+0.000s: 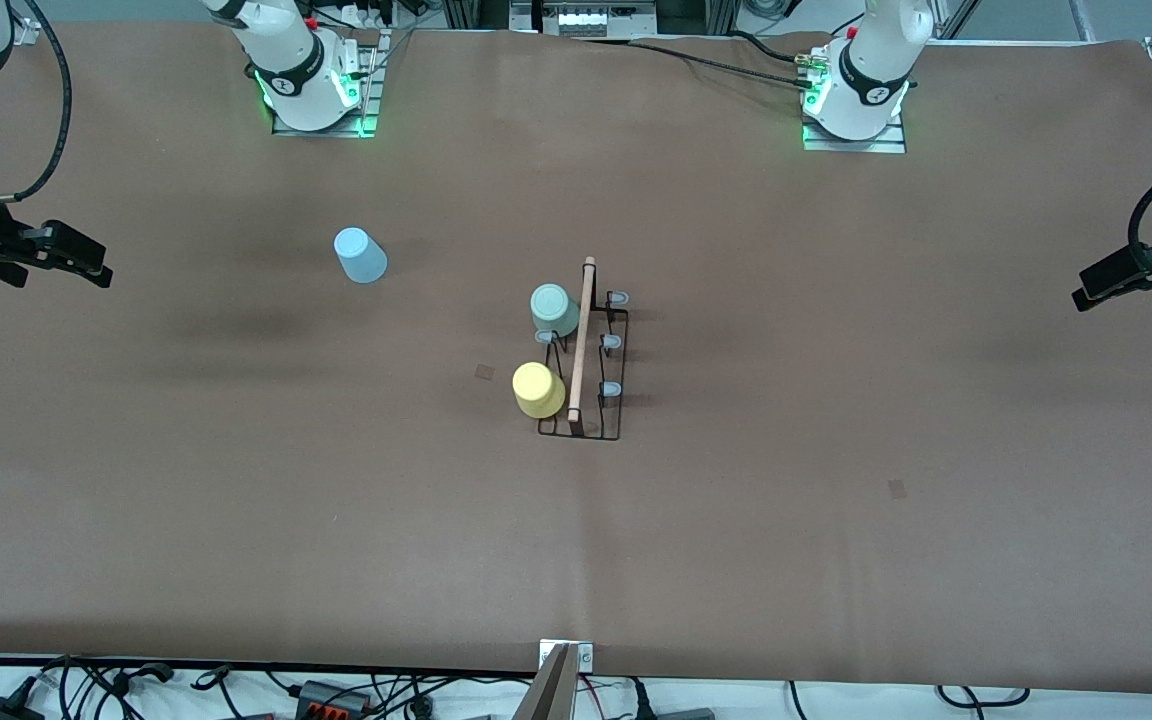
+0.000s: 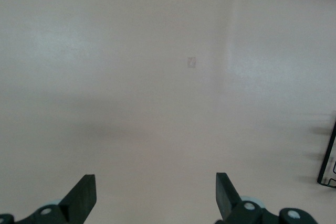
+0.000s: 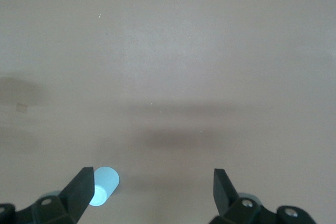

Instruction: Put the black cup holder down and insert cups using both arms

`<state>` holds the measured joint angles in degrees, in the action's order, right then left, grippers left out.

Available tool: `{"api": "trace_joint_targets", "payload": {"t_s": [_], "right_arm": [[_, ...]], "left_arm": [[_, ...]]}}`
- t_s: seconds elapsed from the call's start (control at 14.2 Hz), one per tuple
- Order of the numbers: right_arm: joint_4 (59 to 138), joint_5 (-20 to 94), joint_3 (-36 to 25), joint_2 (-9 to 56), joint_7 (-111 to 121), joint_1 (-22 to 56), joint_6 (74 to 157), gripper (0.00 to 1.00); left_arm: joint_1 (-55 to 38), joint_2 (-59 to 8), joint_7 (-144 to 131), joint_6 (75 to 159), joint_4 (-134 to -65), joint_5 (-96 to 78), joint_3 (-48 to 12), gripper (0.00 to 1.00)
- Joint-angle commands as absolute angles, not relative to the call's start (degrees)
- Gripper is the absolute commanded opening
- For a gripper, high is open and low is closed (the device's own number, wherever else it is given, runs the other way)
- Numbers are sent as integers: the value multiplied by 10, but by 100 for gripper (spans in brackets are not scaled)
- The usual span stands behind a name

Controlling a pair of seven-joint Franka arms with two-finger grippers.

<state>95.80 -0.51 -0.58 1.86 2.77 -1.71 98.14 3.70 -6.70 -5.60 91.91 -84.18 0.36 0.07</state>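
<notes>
The black cup holder [image 1: 598, 425] stands mid-table, its wooden rod handle [image 1: 581, 340] running toward the front camera. A mint green cup [image 1: 554, 310] and a yellow cup [image 1: 538, 390] sit upside down on prongs along its side toward the right arm's end. The light blue cup [image 1: 361, 256] stands alone on the table, farther toward that end. My right gripper [image 1: 91, 265] [image 3: 152, 192] hangs open and empty, with the light blue cup [image 3: 102, 187] by one finger in its wrist view. Over the other end, my left gripper [image 1: 1091, 288] [image 2: 155, 195] is open and empty; a corner of the cup holder [image 2: 328, 166] shows.
Brown paper [image 1: 236, 500] covers the table. Three capped prongs [image 1: 612, 342] on the holder's side toward the left arm's end are bare. Small tape marks [image 1: 484, 372] [image 1: 897, 488] lie on the paper. Cables run along the table edge nearest the front camera.
</notes>
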Motion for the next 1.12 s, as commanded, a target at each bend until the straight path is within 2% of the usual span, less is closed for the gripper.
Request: {"api": "trace_joint_targets", "payload": {"t_s": [0.0, 0.35, 1.05], "right_arm": [[947, -8, -12, 22, 27, 2, 965, 100], [954, -6, 0, 20, 33, -27, 960, 100], [968, -8, 3, 17, 4, -19, 968, 100]], "left_arm": [[40, -66, -45, 918, -842, 0, 1, 100], [39, -66, -44, 918, -842, 0, 1, 100], [40, -69, -45, 918, -841, 0, 1, 100]]}}
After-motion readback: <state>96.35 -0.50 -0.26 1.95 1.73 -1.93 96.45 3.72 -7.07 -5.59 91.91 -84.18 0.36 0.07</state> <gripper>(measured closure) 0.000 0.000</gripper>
